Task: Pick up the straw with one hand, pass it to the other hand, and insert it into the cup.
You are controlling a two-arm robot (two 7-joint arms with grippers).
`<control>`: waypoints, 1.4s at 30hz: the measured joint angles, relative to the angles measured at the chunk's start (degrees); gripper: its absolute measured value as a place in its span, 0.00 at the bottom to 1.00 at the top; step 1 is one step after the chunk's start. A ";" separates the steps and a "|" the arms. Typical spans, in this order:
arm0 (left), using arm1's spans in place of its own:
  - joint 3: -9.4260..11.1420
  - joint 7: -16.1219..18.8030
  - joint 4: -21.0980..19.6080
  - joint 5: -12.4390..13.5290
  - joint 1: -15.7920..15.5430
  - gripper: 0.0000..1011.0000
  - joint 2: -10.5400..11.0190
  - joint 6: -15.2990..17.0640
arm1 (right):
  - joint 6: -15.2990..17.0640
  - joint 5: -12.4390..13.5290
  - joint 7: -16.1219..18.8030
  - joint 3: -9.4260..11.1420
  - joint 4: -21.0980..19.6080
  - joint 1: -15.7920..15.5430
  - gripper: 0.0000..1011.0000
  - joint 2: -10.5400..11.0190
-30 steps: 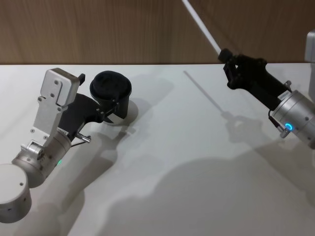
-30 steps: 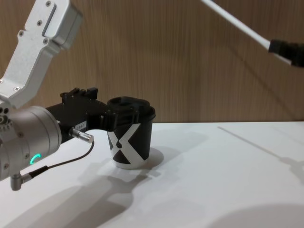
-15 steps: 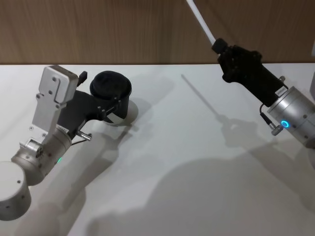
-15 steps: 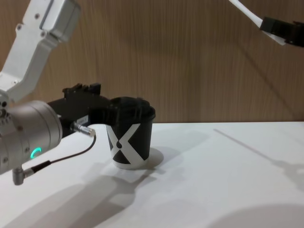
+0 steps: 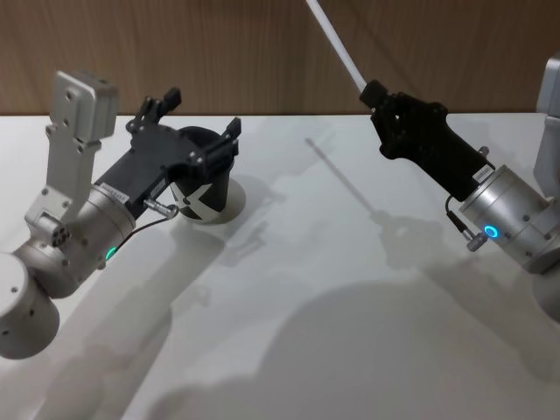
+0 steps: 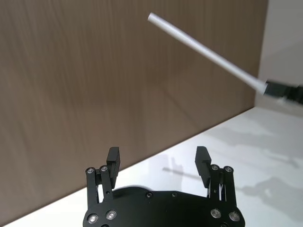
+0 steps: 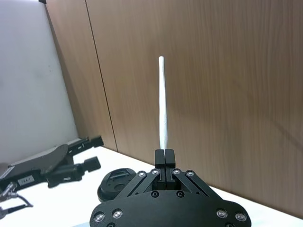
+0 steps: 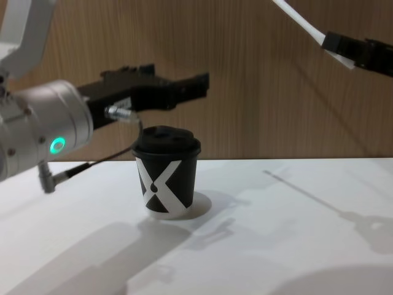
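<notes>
The black cup (image 5: 199,198) with its white X mark (image 8: 161,183) stands upright on the white table, lid on. My left gripper (image 5: 199,118) hovers open just above the lid (image 8: 166,139), touching nothing; its two fingers (image 6: 113,157) are spread wide. My right gripper (image 5: 374,93) is held high to the right of the cup and is shut on the lower end of the white straw (image 5: 337,44). The straw (image 7: 163,106) rises from the closed fingertips and slants up and to the left. The straw (image 6: 208,57) also crosses the left wrist view, well beyond the open fingers.
The white table (image 5: 306,289) is bare between the cup and the right arm. A wooden wall (image 8: 245,92) closes off the back. A black cable with a metal plug (image 8: 120,112) hangs from my left wrist near the cup.
My left gripper, which was around the cup at lid height, has lifted clear above it with fingers open. My right gripper has carried the straw leftward toward the cup.
</notes>
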 joint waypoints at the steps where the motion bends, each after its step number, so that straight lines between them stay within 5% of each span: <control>1: -0.07 -0.53 0.11 -0.50 -0.21 0.99 -0.15 -0.07 | -0.13 0.00 0.04 -0.07 0.06 0.00 0.01 0.00; 13: -0.93 -9.37 4.12 -9.73 -4.41 0.99 -3.32 -0.20 | -2.59 -0.34 0.76 -1.20 1.25 0.19 0.01 0.09; 27: -2.01 -19.95 14.43 -22.51 -11.16 0.99 -8.40 2.45 | -4.86 -1.11 0.81 -2.06 2.10 0.43 0.01 0.32; 42: -1.65 -27.70 25.68 -31.07 -18.42 0.99 -12.92 6.86 | -5.60 -1.40 0.72 -2.40 2.41 0.53 0.01 0.40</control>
